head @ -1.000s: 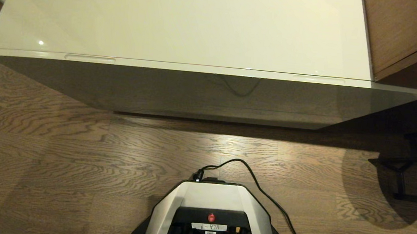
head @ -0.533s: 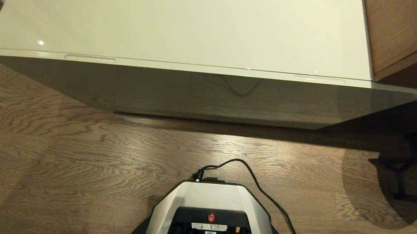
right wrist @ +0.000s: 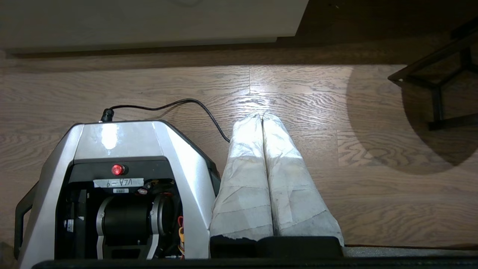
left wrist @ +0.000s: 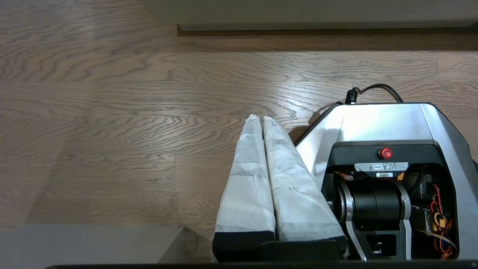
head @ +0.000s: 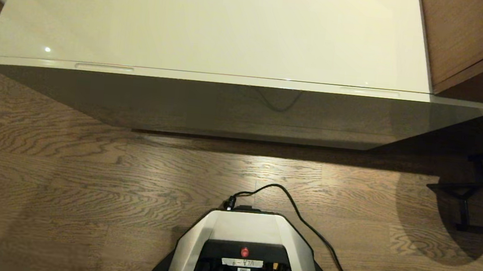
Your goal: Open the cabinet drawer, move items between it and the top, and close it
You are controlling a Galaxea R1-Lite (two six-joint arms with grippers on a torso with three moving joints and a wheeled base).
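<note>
Showing no change over the last second, both arms are hanging parked beside the base: left gripper (left wrist: 261,118) and right gripper (right wrist: 261,116) pressed closed, empty. The cabinet drawer (head: 235,108) is sitting closed under the top (head: 217,22); no items visible, so work is not starting yet.

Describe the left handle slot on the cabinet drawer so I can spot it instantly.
Find the glossy cream cabinet top filling the upper head view. Along its front edge runs the closed cabinet drawer. The left slot is the slim oblong recess nearer the cabinet's bare-floor end; its twin lies towards the brown wooden furniture.
</note>
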